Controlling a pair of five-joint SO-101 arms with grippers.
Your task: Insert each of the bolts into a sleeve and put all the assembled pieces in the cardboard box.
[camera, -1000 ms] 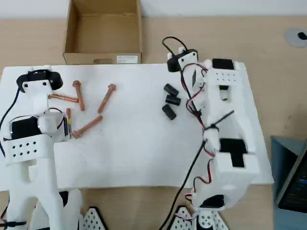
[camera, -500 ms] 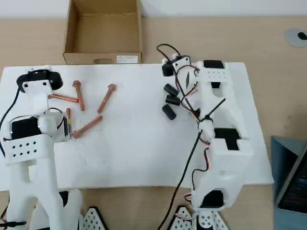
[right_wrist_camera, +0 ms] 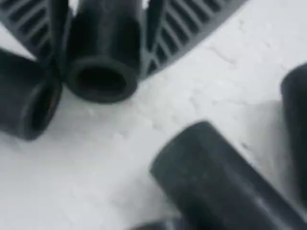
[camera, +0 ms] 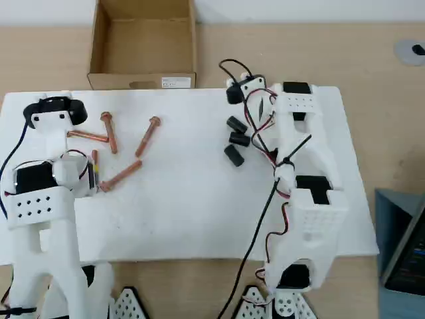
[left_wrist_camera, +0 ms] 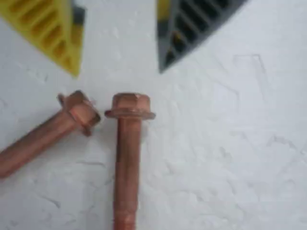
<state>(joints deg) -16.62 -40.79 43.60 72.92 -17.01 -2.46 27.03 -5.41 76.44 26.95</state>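
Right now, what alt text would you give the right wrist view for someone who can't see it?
The right gripper grips a black sleeve between its ribbed fingers, hollow end toward the camera. Other sleeves lie loose on the white mat around it.

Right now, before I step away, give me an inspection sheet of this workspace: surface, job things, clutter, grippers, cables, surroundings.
Surface: white mat on a wooden table.
Job's things: five copper bolts loose on the mat's left; four black sleeves lying right of centre; cardboard box behind the mat, nothing seen inside.
Clutter: nothing seen.
Grippers: left gripper open above two bolt heads; right gripper shut on a fifth sleeve.
Cables: red and black wires run along the right arm.
Surroundings: grey disc and a dark device at the table's right edge.
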